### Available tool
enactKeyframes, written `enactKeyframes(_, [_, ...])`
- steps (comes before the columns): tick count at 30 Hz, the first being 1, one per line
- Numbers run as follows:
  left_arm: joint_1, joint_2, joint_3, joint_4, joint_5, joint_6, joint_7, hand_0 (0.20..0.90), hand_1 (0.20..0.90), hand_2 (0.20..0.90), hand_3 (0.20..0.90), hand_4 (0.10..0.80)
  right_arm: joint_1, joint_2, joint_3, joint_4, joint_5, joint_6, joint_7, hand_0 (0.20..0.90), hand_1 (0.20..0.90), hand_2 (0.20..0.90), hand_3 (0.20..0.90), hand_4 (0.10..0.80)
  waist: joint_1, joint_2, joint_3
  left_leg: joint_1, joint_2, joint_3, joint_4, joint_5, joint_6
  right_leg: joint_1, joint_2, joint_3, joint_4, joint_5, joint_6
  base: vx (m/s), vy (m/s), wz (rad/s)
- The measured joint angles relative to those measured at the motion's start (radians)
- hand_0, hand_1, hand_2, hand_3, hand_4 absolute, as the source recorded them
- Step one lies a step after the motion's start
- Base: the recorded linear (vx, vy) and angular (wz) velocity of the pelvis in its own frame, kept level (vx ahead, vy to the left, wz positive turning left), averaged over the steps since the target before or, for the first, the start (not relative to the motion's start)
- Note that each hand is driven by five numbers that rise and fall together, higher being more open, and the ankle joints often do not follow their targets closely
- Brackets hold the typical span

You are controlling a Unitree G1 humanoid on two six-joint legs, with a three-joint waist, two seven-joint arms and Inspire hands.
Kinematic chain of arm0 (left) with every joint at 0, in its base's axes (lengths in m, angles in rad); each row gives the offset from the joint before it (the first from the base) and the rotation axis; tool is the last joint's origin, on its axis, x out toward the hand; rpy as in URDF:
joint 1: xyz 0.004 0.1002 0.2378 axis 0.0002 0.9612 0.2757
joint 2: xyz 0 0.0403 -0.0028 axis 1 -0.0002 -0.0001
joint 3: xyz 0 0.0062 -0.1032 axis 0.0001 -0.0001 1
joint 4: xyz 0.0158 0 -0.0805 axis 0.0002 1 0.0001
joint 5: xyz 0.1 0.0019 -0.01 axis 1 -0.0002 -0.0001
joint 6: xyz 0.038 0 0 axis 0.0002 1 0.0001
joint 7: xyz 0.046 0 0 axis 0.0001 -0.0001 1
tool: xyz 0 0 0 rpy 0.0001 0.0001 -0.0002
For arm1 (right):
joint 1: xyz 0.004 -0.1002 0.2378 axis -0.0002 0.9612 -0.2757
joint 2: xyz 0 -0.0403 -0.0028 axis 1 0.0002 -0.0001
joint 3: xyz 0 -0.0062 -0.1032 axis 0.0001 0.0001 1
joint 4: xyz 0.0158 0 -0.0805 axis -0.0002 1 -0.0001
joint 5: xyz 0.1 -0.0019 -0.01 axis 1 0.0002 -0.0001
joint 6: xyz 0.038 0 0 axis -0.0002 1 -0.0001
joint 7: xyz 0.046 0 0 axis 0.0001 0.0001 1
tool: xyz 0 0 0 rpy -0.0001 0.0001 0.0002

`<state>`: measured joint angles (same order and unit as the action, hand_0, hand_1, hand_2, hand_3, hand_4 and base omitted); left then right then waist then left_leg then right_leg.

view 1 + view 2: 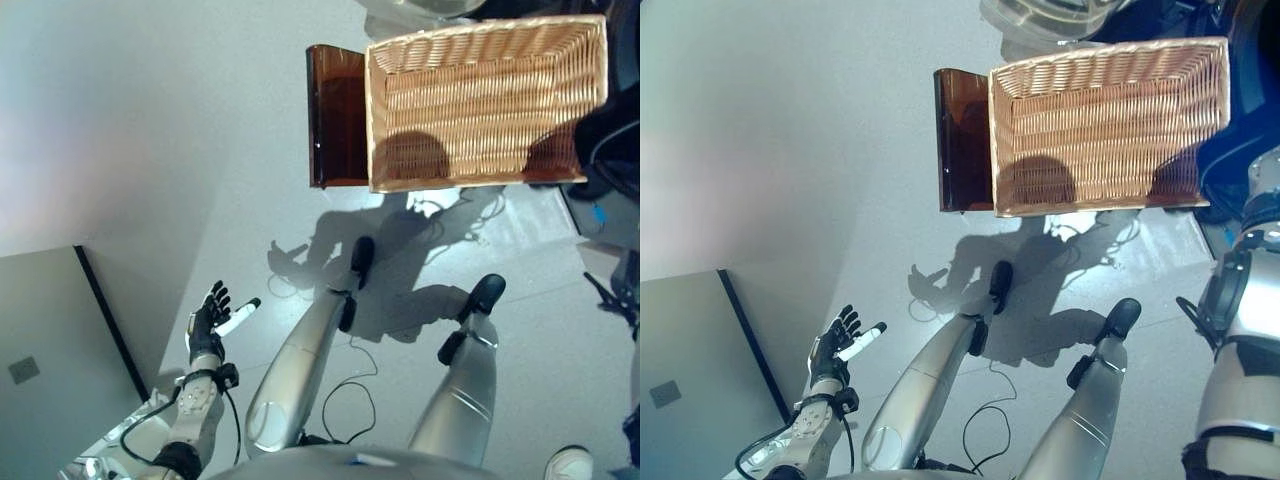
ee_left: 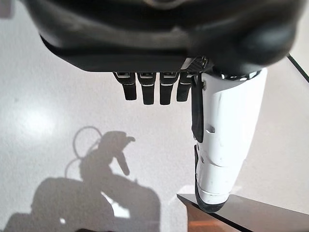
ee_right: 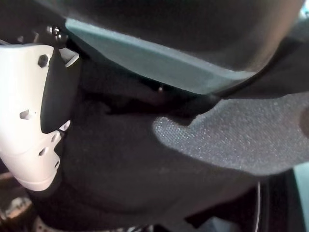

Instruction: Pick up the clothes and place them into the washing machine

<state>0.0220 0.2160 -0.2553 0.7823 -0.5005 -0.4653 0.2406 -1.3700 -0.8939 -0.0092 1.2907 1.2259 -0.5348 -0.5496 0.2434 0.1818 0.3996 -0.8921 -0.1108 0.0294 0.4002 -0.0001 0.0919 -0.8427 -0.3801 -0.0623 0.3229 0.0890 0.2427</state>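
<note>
A dark cloth fills the right wrist view and lies against my right hand, of which only the white-covered thumb shows. In the eye views the same dark cloth bulges at the right edge, beside the basket, where my right arm reaches up. My left hand is low on the left over the bare floor, open with straight fingers and nothing in it. At the top edge a round glassy rim shows in part; I cannot tell if it is the washing machine's door.
An empty wicker basket rests on a brown stand ahead. A grey panel with a dark edge stands at the lower left. A person's white shoe is at the bottom right. Pale floor spreads to the left.
</note>
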Motion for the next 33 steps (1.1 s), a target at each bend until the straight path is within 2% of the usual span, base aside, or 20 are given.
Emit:
enactKeyframes(5, [-0.008,-0.001,-0.009,0.004,-0.006,0.001,-0.003,0.900,0.900,0.900,0.900,0.800,0.003,0.004,-0.003,0.040,-0.060,0.039,0.056,0.900,0.900,0.900,0.900,0.800,-0.006,-0.002,0.001,-0.005,0.007,0.008,0.006,0.001,0.006,0.013,0.007,-0.003,-0.032,0.022,0.002,0.008,-0.023,-0.04])
enactKeyframes(10, [-0.006,0.000,-0.037,0.006,-0.050,0.005,-0.048,0.900,0.900,0.900,0.900,0.800,0.016,0.030,-0.056,0.043,-0.069,0.067,0.124,0.900,0.900,0.900,0.900,0.800,-0.008,-0.003,0.001,0.004,0.009,0.009,0.014,0.003,0.006,0.028,0.011,0.001,-0.040,0.031,0.000,-0.022,0.007,-0.03])
enactKeyframes(15, [0.002,-0.002,-0.046,0.016,-0.092,0.029,-0.081,0.900,0.900,0.900,0.900,0.800,0.124,0.171,-0.103,0.030,-0.056,0.062,0.159,0.900,0.900,0.900,0.900,0.800,-0.013,-0.031,-0.033,0.049,0.011,0.019,-0.008,0.003,0.006,0.079,0.015,0.002,-0.090,0.049,0.001,-0.008,-0.010,-0.09])
enactKeyframes(21, [0.002,-0.003,-0.070,0.018,-0.102,0.033,-0.089,0.900,0.900,0.900,0.900,0.800,0.251,0.353,-0.141,0.026,-0.031,0.051,0.178,0.900,0.900,0.900,0.900,0.800,-0.023,-0.041,-0.054,0.104,0.013,0.019,-0.029,0.000,-0.001,0.138,0.019,-0.001,-0.125,0.060,0.003,-0.023,-0.021,-0.05])
enactKeyframes(29, [-0.008,-0.003,-0.068,0.060,-0.106,0.047,-0.089,0.900,0.900,0.900,0.900,0.800,0.415,0.504,-0.154,0.013,-0.020,0.061,0.217,0.900,0.900,0.900,0.900,0.800,-0.023,-0.047,-0.059,0.209,0.022,0.001,-0.094,0.022,-0.024,0.245,0.031,-0.032,-0.175,0.073,-0.010,-0.006,-0.036,0.00])
enactKeyframes(33, [-0.007,-0.004,-0.064,0.082,-0.105,0.050,-0.089,0.900,0.900,0.900,0.900,0.800,0.509,0.613,-0.140,-0.023,-0.028,0.075,0.225,0.900,0.900,0.900,0.900,0.800,-0.035,-0.074,-0.063,0.256,0.034,-0.001,-0.119,0.028,-0.033,0.284,0.046,-0.033,-0.191,0.072,-0.025,-0.021,-0.039,-0.08])
